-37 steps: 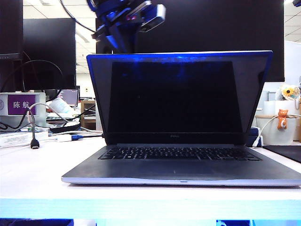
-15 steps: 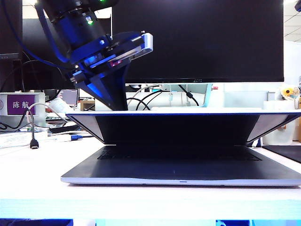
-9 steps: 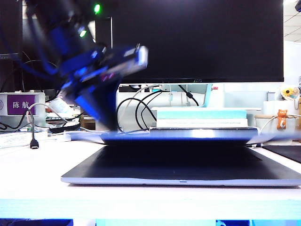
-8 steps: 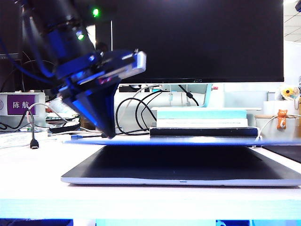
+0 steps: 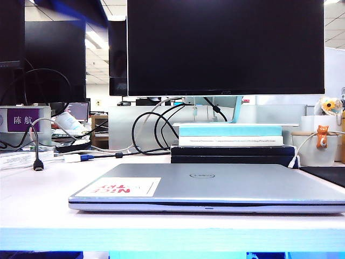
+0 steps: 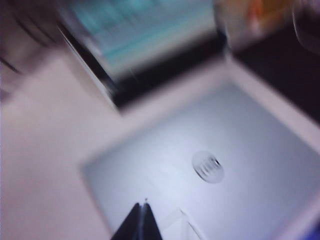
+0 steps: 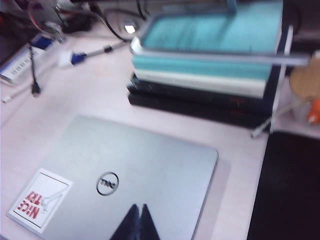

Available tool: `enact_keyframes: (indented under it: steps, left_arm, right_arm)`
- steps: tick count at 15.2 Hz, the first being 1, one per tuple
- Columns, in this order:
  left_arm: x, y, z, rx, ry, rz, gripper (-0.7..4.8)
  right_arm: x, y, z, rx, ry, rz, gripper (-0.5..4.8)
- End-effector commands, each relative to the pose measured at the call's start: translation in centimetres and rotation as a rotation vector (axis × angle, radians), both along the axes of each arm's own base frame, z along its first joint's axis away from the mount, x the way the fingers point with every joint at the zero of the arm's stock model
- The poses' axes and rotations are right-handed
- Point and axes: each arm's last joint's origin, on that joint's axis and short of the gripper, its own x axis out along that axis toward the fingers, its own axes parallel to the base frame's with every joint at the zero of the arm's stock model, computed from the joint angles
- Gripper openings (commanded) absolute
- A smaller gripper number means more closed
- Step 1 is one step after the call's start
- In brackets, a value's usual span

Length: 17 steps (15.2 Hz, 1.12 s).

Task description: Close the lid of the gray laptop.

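Silver-gray lid (image 5: 215, 181): laid flat and shut on the gray laptop (image 5: 207, 205), at centre of the white table (image 5: 32, 199). Round logo (image 7: 107, 183) is seen at the lid's centre; white red-lettered sticker (image 5: 120, 186) at 9 o'clock of it in the exterior view. Stacked books (image 5: 230, 141) are placed at 12 o'clock, under a black monitor (image 5: 226, 46). Left gripper (image 6: 141, 223): held above the lid, fingers pressed together, nothing held. Right gripper (image 7: 137, 221): held above the lid, fingers likewise together and empty.
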Motion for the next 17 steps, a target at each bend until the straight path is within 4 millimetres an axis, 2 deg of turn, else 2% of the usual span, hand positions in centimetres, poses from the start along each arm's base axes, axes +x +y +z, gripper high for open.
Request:
enact_keyframes:
  steps: [1,3,5,6,8,9,11,13,17]
  left_arm:
    - [-1.7,4.2,-0.7,0.023,-0.057,0.115,-0.05]
    - [-3.2,7.5,-1.5,-0.034,-0.094,0.193,-0.05]
    - [-4.6,9.7,-1.7,-0.082,-0.153,0.249,-0.05]
    - [-5.7,11.1,-1.9,-0.119,-0.216,0.274,-0.05]
    - [-6.6,12.1,-2.7,-0.146,-0.25,0.332,-0.05]
    - [-7.1,12.9,-3.8,-0.172,-0.256,0.404,-0.05]
    - [-8.3,13.3,-4.8,-0.237,-0.346,0.406,-0.05]
    - [-8.3,13.3,-5.7,-0.296,-0.32,0.421,-0.05]
    - [-7.4,13.5,-8.8,-0.353,-0.348,0.509,-0.05]
  right_arm:
    - [-2.1,0.1,1.5,-0.011,-0.137,-0.033,-0.06]
    - [-3.7,0.2,1.9,0.005,-0.269,-0.076,-0.06]
    - [-4.9,0.2,1.6,0.014,-0.371,-0.123,-0.06]
    - [-5.4,0.2,0.7,0.016,-0.428,-0.148,-0.06]
    - [-6.0,0.2,-0.7,0.043,-0.462,-0.154,-0.06]
    - [-6.5,0.2,-2.3,0.078,-0.498,-0.165,-0.06]
    - [-8.1,0.1,-5.5,0.168,-0.597,-0.254,-0.06]
    - [-8.8,0.2,-8.2,0.198,-0.633,-0.269,-0.06]
    - [-7.5,0.1,-11.4,0.251,-0.542,-0.278,-0.06]
